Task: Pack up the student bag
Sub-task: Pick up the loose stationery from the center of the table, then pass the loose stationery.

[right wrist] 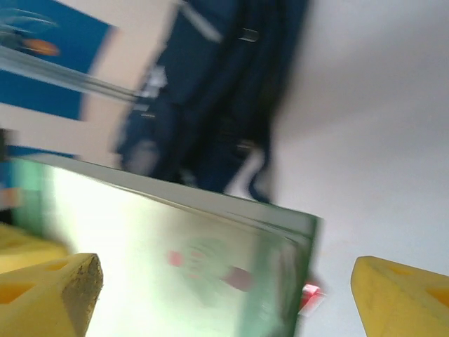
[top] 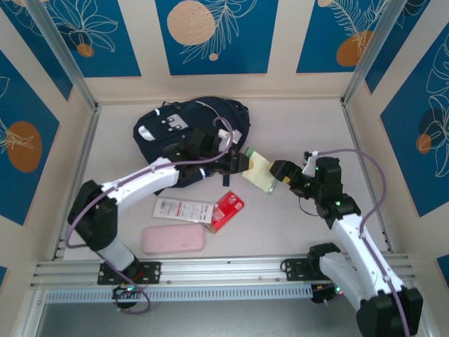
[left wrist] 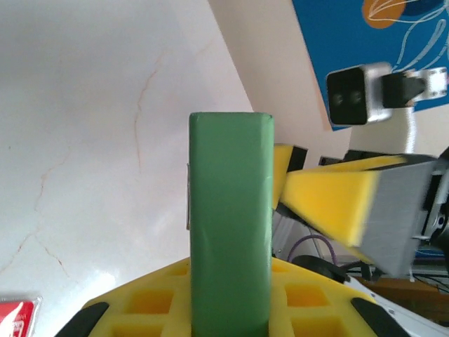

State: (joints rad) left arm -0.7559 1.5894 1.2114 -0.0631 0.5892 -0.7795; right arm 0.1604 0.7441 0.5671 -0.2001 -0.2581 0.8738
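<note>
While the left gripper [top: 242,160] clamps the green-edged book [top: 258,170] above the middle of the table [top: 309,126], we see the right gripper [top: 280,171] with its jaws spread wide around the book's other end (yellow fingertips [right wrist: 396,298] far apart). The student bag [top: 193,130] lies near the table's far edge, left of centre.

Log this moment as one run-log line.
left gripper: shut on green book | right gripper: open, fingers either side of book | student bag: lying on table beyond | stage: likely handover
</note>
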